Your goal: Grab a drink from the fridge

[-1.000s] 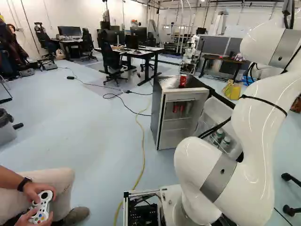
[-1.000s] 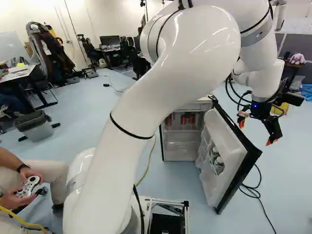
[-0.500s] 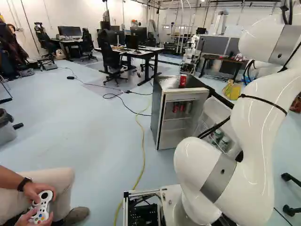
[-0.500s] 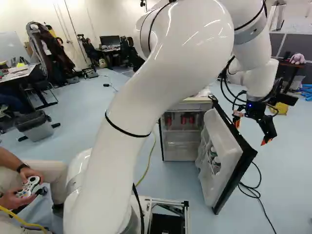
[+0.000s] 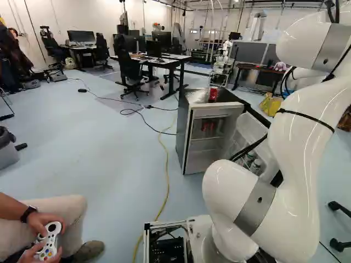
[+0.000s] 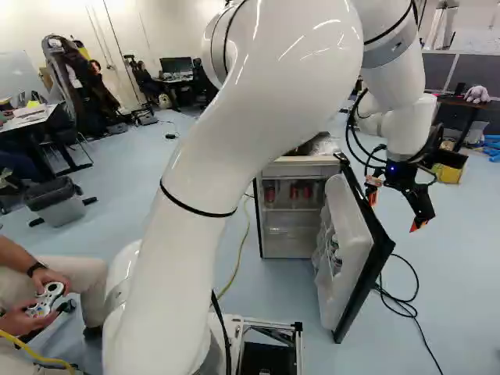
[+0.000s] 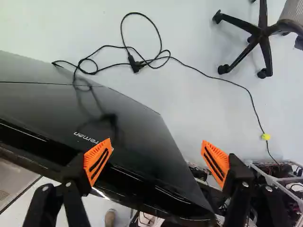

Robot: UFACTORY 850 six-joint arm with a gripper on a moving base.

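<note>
1. Claw [image 6: 394,211]: spread wide, its orange-padded fingertips well apart. It hangs outside the opened door [image 6: 349,262], on the side away from the shelves.
2. In the wrist view, one finger is over the door's glossy outer face; the other is past its edge, over floor [image 7: 194,104]. A door corner points into the gap between them. Whether either finger touches the door, I cannot tell.
3. Fridge [image 5: 183,131]: upright, its front open to the base. The door swings out at the right of its opening, free edge toward the base.
4. Drinks: red cans [image 6: 294,191] stand inside on the upper shelf, back from the front edge. Bottles [image 5: 255,165] sit in the door rack. Another red can [image 5: 213,95] is upright on top of the fridge.
5. Arm [image 6: 273,117]: arches high, reaching over and past the door.
6. Floor room: a broad stretch lies left of the fridge in the left base view, crossed by a yellow cable [image 5: 166,181]. A black cable [image 7: 134,61] loops just beside the door's outer face; a wheeled chair [image 7: 258,30] stands farther out.
</note>
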